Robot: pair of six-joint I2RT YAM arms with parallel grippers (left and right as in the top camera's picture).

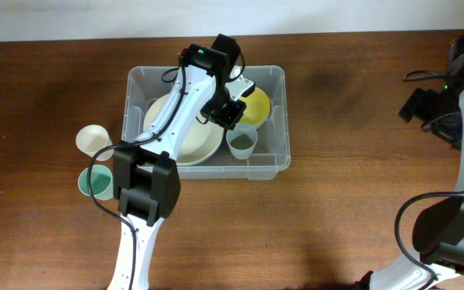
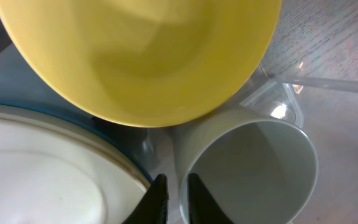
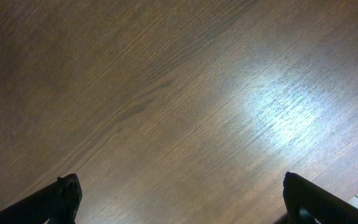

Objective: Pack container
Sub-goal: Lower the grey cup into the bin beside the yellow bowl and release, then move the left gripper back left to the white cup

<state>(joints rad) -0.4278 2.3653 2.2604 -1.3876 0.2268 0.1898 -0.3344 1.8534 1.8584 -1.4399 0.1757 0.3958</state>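
The container [image 1: 271, 166], a clear rectangular bin, stands at the table's middle. Inside it are a large white plate [image 1: 190, 147], a yellow bowl [image 1: 259, 107] and a pale grey-green cup [image 1: 242, 143] standing upright. My left gripper [image 1: 232, 122] reaches down into the container over that cup. In the left wrist view its fingers [image 2: 159, 198] straddle the cup [image 2: 253, 174] rim, slightly open, with a thin gap beside the wall. The yellow bowl [image 2: 142, 56] and white plate [image 2: 36, 168] lie just beyond. My right gripper [image 3: 179, 202] hangs wide open over bare wood, far right [image 1: 425, 105].
Two cups stand on the table left of the container: a cream one [image 1: 93, 139] and a green one [image 1: 95, 184]. The left arm's elbow joint [image 1: 145, 184] sits close to them. The right arm [image 1: 457, 217] stands at the table's right edge.
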